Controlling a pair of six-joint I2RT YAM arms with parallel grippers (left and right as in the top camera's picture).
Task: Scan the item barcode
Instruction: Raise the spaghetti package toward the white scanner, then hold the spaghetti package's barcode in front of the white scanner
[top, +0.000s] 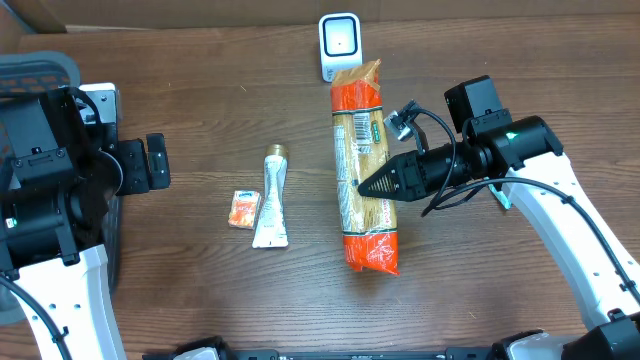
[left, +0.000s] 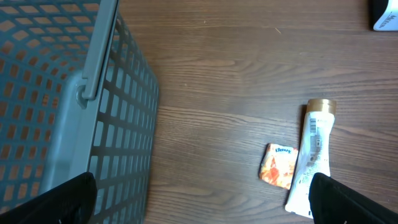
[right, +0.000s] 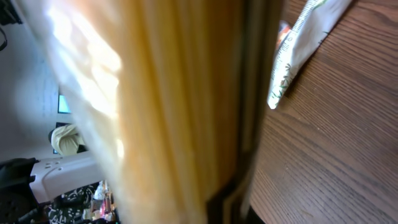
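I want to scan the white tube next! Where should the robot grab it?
Probably the upper half of the white tube, just below its gold cap. Come straight down from above and pinch its two long sides. The tube lies flat on the table and is narrow there. The little orange packet sits close beside its lower half only.

Both arms have the same look: glossy white shells on the long links and chunky black housings at the joints. The right arm (top: 560, 215) has a boxy black camera block (top: 478, 100) by the wrist, thin black cables (top: 440, 150) and a tiny green light (top: 513, 136). Its right tool (top: 365, 187) is black and tapered. The left arm (top: 40, 190) is mostly black up top, and the left tool (top: 157, 162) has blunt matte-black fingers (left: 348, 202).
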